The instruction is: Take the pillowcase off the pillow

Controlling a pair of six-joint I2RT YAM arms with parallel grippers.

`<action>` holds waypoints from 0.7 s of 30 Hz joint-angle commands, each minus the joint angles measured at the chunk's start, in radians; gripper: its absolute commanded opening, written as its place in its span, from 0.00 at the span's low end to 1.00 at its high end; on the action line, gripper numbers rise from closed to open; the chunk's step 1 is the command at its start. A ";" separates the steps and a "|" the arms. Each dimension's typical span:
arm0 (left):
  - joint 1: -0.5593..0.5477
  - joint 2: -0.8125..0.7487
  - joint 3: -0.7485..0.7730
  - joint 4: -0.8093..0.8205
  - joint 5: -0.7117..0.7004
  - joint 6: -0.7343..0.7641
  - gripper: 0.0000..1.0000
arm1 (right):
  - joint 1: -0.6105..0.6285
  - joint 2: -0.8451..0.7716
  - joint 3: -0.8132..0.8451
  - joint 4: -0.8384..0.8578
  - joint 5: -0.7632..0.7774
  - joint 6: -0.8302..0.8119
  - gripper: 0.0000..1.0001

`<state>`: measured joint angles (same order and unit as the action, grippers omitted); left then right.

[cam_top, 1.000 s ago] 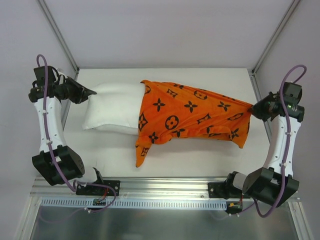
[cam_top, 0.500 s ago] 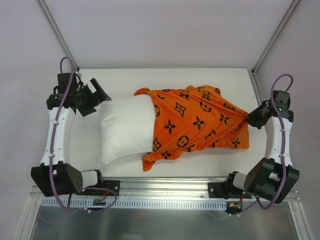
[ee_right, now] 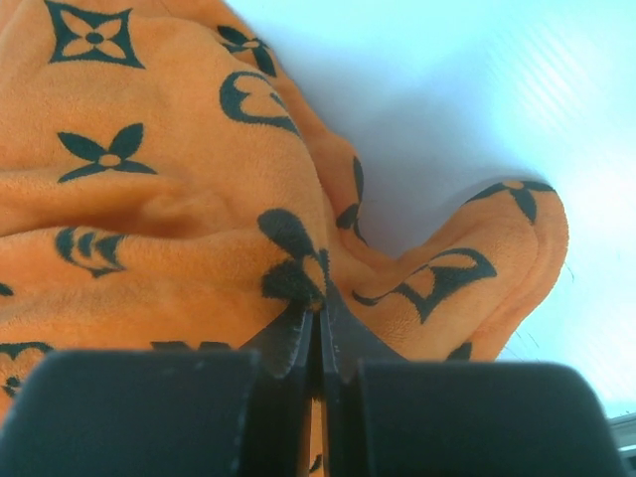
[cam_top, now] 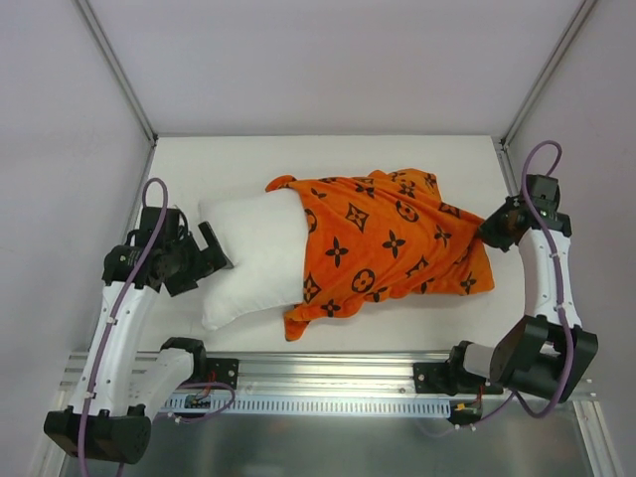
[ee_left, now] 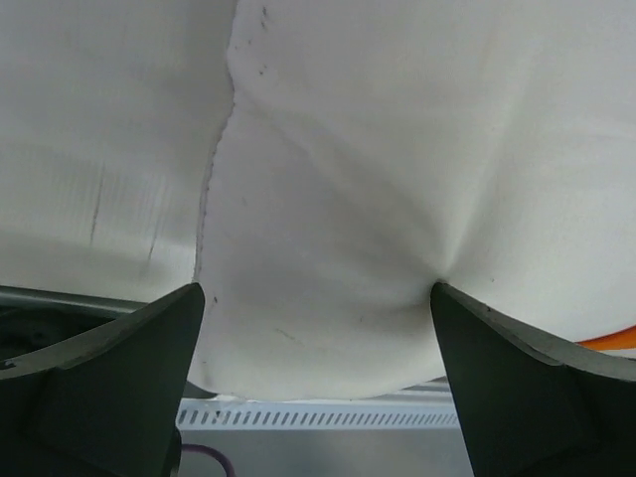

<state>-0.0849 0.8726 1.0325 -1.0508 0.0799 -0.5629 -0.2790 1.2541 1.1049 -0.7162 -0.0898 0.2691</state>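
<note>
Left wrist view: two dark fingers (ee_left: 109, 388) are seen spread wide, one at each lower corner, with nothing clamped between them. The left gripper (ee_left: 313, 298) is thus held fully apart, and the white pillow (ee_left: 378, 179) fills the gap ahead of it. Creases in the white cloth are drawn together at the tip of the finger on the right of that view, where contact seems to be made; at the other tip, contact cannot be told. A seam is seen running down the pillow's edge, and the pale table (ee_left: 89, 149) lies beyond it.

At the right wrist, the fingers are pressed together with only a thin slit left between them, and a fold of the orange pillowcase (ee_right: 169, 199) is pinched at their tips. The right gripper (ee_right: 320, 316) is therefore closed on that fabric, which is bunched into ridges behind the pinch, its black flower and circle motifs showing.

From the top external camera, the pillow is seen lying left of the table's centre, slightly tilted, its left part bare. Its right part is covered by the pillowcase, which is spread crumpled from the middle of the table towards the right edge. The left gripper is placed at the pillow's bare left end, the right gripper at the pillowcase's far right corner.
</note>
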 commanded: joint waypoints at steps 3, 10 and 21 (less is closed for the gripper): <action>-0.019 0.067 -0.181 0.101 0.300 -0.021 0.99 | 0.067 0.016 0.024 0.049 0.045 0.019 0.01; 0.009 0.245 -0.059 0.314 0.224 -0.058 0.00 | 0.080 -0.005 0.024 0.017 0.137 -0.008 0.01; 0.258 0.644 0.423 0.324 0.263 0.001 0.00 | -0.023 -0.074 0.009 -0.011 0.058 -0.042 0.01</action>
<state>0.1448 1.4780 1.3869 -0.7734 0.3668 -0.5957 -0.2863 1.2095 1.1046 -0.7410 -0.0437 0.2523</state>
